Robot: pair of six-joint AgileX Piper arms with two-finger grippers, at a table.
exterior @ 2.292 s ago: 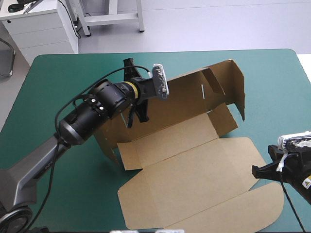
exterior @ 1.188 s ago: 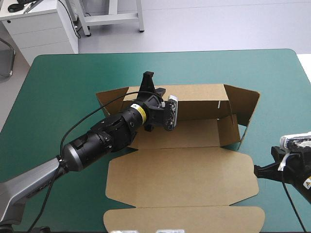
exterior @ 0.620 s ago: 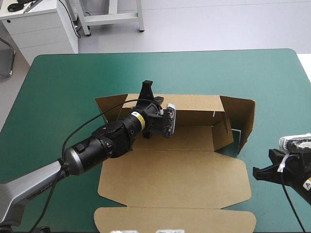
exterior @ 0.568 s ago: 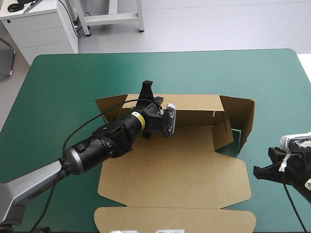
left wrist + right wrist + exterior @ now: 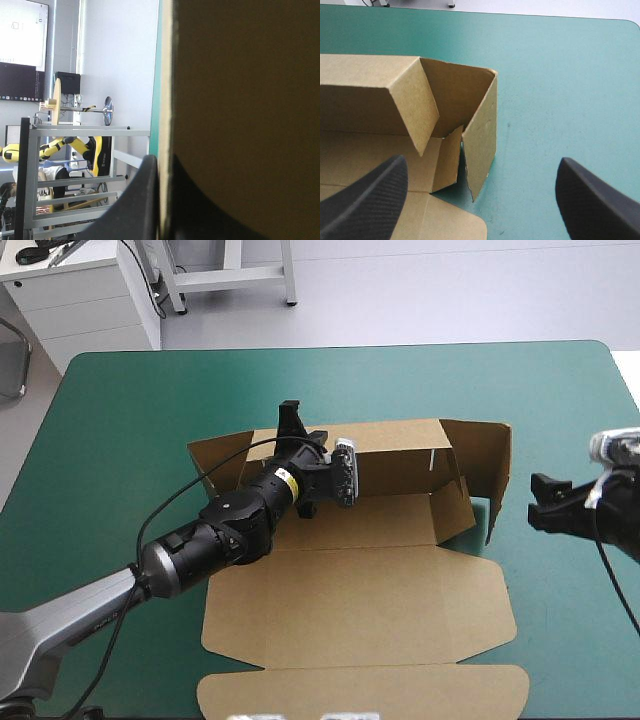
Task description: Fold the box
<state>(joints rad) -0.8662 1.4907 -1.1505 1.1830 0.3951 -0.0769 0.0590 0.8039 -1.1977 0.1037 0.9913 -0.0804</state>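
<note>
High view: left gripper (image 5: 161, 164) seemingly pinching box (image 5: 360, 590) back wall; right gripper (image 5: 480, 164) spread, near right wall.

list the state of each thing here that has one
box, partly folded: far wall and right side wall raised, lid flat on the table
left gripper, jaws shut on the box's far wall
right gripper, jaws open, clear of the box, off its right wall
</note>
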